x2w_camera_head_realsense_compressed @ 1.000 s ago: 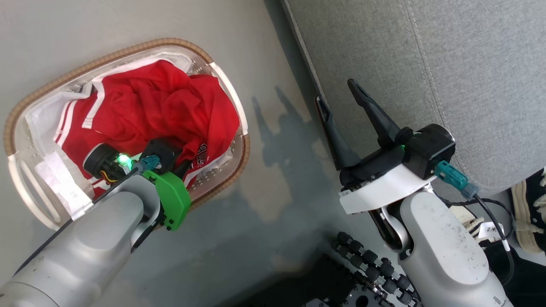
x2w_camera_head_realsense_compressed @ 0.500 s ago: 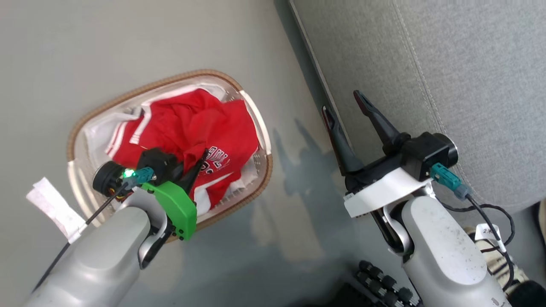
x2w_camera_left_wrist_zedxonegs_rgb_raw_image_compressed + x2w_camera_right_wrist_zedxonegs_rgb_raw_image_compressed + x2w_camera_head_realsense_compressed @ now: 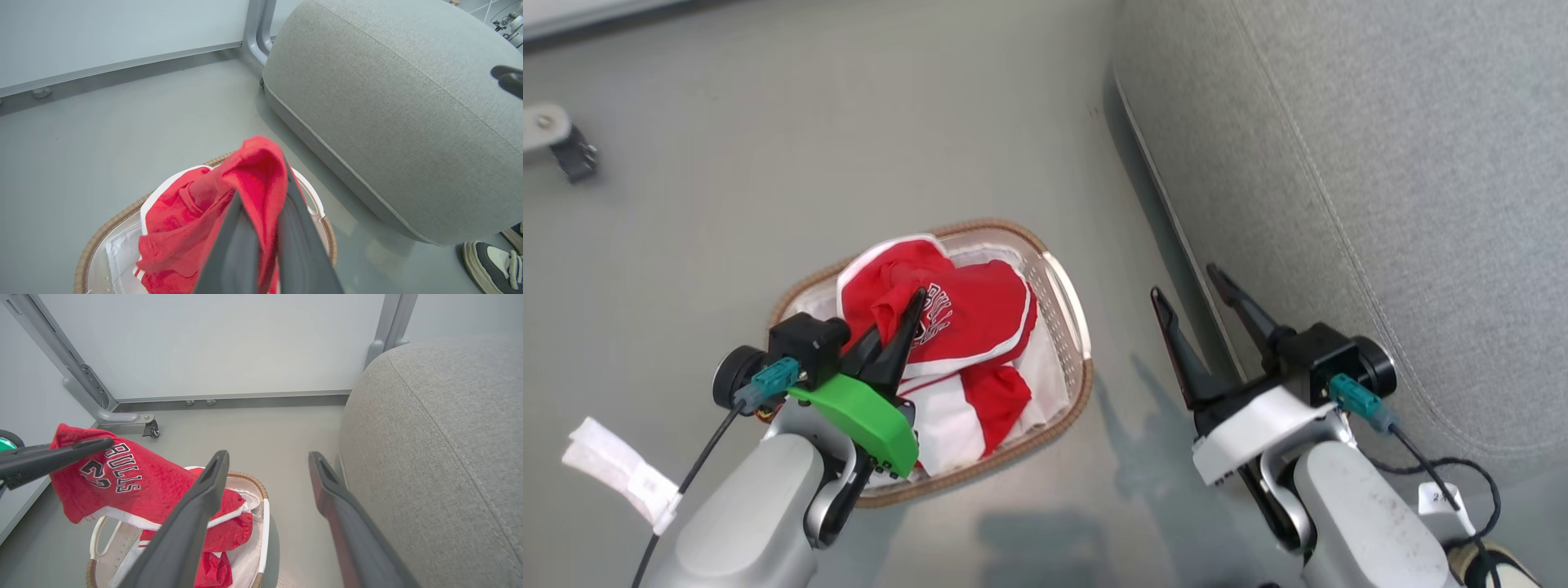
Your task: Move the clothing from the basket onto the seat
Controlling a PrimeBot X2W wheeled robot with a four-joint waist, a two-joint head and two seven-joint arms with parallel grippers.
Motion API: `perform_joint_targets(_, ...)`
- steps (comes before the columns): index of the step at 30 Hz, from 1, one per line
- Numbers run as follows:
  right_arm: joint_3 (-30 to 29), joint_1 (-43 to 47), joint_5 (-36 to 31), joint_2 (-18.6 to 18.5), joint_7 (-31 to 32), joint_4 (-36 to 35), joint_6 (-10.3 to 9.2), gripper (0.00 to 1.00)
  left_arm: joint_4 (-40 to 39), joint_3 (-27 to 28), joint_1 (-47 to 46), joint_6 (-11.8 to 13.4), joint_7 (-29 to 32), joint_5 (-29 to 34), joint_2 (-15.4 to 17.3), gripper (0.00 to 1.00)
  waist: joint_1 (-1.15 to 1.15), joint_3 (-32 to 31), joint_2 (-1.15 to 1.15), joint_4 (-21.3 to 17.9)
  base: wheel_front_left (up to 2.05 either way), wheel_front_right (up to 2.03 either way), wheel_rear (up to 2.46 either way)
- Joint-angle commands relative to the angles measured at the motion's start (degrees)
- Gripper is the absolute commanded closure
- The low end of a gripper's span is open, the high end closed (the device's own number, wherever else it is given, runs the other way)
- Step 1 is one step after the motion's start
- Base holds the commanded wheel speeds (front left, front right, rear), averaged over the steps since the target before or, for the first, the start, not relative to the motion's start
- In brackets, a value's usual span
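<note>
My left gripper [image 3: 915,304] is shut on a fold of the red clothing [image 3: 972,314] and holds it lifted above the basket [image 3: 1068,304]. In the left wrist view the fabric [image 3: 257,163] bunches over the closed fingers [image 3: 245,228]. White lettering and a number show on the hanging jersey [image 3: 122,477]. More red and white fabric [image 3: 996,400] lies in the basket on a white liner. My right gripper [image 3: 1184,282] is open with nothing between its fingers, right of the basket, by the edge of the grey seat [image 3: 1380,163].
Grey floor surrounds the basket. A metal frame leg with a caster [image 3: 150,428] stands by the pale wall panel behind. A shoe [image 3: 490,261] lies by the seat's near corner. A white paper tag [image 3: 621,474] hangs on my left arm's cable.
The head camera has pulled back, so the basket looks smaller. My left gripper has risen, drawing the red jersey up out of the basket. The right gripper stays open beside the seat.
</note>
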Motion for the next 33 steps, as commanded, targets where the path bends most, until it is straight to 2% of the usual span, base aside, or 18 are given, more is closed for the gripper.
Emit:
perform_joint_targets(1, -0.04, 1.47, -0.63, -0.28, -0.26, 0.39, 0.0, 0.0, -1.0, 1.65, 1.91, -0.19, -0.04, 1.17, -0.43, 1.0, 0.0, -6.22, 0.0, 3.55, 0.0, 0.0, 0.0)
perform_joint_targets(8, -0.31, 5.16, -2.34, -0.28, -0.26, 1.25, 0.0, 0.0, -5.89, 7.05, 6.01, -0.19, -0.04, 4.76, -2.68, 1.0, 0.0, -12.38, 0.0, 5.1, 0.0, 0.0, 0.0)
perform_joint_targets(17, -0.26, 8.65, -3.11, -0.26, -0.26, 2.24, 0.0, 0.0, -13.12, 12.72, 8.11, -0.19, -0.04, 7.18, -5.04, 1.0, 0.0, -17.37, 0.0, 6.84, 0.0, 0.0, 0.0)
perform_joint_targets(33, 0.43, 12.3, -3.25, -0.26, -0.26, 3.71, 0.0, 0.0, -24.27, 13.19, 5.87, -0.19, -0.04, 8.97, -5.9, 1.0, 0.0, -21.55, 0.0, 9.6, 0.0, 0.0, 0.0)
